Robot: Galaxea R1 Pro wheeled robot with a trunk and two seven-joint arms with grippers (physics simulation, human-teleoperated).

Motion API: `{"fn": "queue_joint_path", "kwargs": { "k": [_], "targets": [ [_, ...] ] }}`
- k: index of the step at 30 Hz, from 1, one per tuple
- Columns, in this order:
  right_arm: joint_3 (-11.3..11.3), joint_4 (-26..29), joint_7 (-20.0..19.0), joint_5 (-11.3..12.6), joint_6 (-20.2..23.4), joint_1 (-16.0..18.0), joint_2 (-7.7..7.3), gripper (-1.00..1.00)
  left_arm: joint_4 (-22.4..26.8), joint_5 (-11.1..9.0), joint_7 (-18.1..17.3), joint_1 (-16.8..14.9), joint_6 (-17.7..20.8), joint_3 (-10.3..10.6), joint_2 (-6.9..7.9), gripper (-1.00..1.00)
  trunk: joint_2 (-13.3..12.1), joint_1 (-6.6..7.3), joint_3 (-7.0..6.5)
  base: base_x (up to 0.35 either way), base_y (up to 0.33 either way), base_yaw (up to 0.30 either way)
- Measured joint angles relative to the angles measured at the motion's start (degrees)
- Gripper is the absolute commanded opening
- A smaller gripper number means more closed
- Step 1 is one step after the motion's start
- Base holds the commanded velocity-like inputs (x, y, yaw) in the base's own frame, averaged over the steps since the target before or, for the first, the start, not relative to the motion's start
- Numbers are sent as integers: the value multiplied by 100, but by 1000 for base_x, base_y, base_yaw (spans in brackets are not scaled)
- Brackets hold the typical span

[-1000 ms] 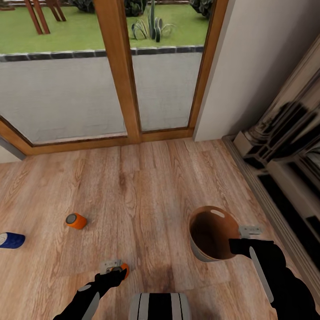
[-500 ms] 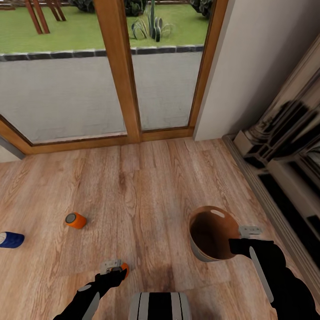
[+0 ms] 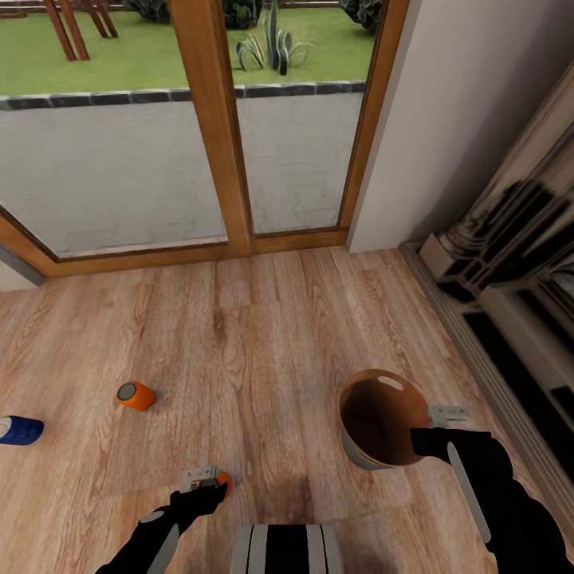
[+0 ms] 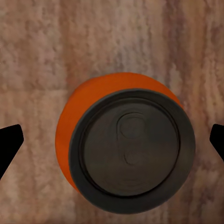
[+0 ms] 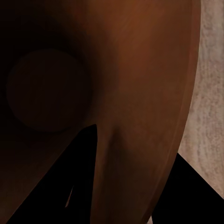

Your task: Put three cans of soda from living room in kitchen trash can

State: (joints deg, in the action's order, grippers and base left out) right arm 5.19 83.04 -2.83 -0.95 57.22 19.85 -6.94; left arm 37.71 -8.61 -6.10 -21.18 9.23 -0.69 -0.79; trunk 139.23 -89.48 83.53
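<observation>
An orange can of soda stands upright on the wood floor right under my left gripper. In the left wrist view its dark top faces the camera and the gripper is open, one black fingertip on each side, apart from it. A second orange can stands upright further left. A dark blue can stands at the left edge. The trash can, pale outside and brown inside, is gripped at its right rim by my right gripper. One of that gripper's fingers is inside the wall.
Wood-framed glass doors close off the far side, with a pale wall corner to their right. A dark glossy fireplace surround runs along the right. Bare plank floor lies between the cans and the bin.
</observation>
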Motion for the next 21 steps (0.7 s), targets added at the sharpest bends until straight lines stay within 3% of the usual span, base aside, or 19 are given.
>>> {"fn": "queue_joint_path", "kwargs": {
  "k": [12,21],
  "targets": [
    [2,18,0,-1,0,1,0,-100,0,0,-4,0,0,-1,0,100,0,0,0,0,0,0],
    [2,349,-7,-4,6,2,-4,-100,-1,0,-4,0,0,3,0,100,0,0,0,0,0,0]
  ]
}}
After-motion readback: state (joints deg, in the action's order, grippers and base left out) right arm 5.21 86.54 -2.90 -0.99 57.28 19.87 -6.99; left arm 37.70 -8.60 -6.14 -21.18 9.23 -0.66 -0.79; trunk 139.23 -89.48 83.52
